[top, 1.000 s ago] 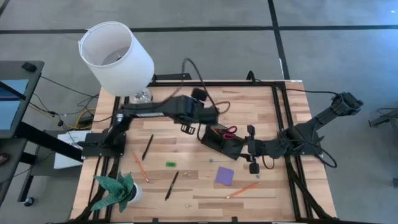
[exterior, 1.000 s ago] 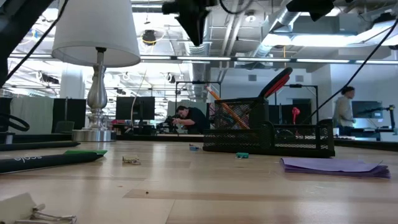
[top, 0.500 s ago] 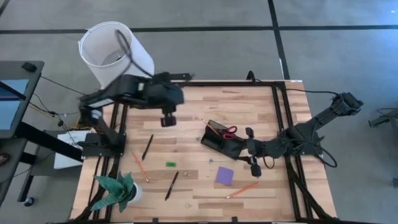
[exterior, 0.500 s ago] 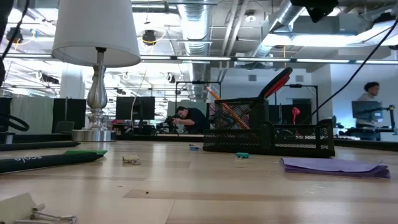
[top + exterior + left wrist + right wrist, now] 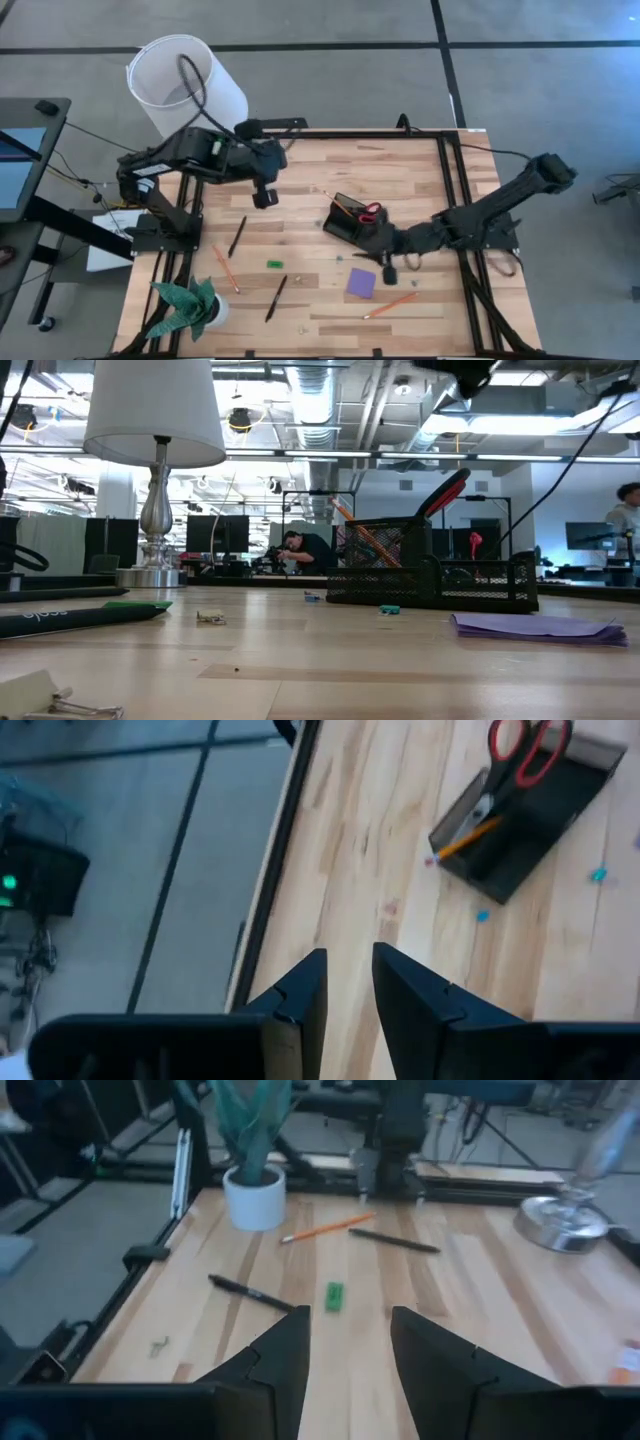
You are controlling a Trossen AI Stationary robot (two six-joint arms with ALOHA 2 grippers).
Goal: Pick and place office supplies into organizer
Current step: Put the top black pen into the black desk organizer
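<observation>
The black organizer (image 5: 355, 222) stands mid-table, with the red-handled scissors (image 5: 370, 211) and an orange pencil (image 5: 468, 835) in it. Loose on the wood lie a purple note pad (image 5: 361, 282), two orange pencils (image 5: 390, 305) (image 5: 226, 268), two black pens (image 5: 237, 236) (image 5: 276, 297) and a green piece (image 5: 274, 264). My left gripper (image 5: 264, 195) hangs high over the table's far left, narrowly open and holding nothing (image 5: 348, 982). My right gripper (image 5: 388, 270) is open (image 5: 345, 1342), well above the table near the organizer's near end.
A white-shaded lamp (image 5: 185, 88) stands at the far left corner. A green paper plant in a white pot (image 5: 190, 305) stands at the near left corner. A small binder clip (image 5: 50, 698) lies near the front edge. People show in the room beyond the table.
My left gripper has pulled away from above the organizer toward the table's left edge, rising and rolling as it went. It is still moving. My right gripper has slid a little toward the table's left.
</observation>
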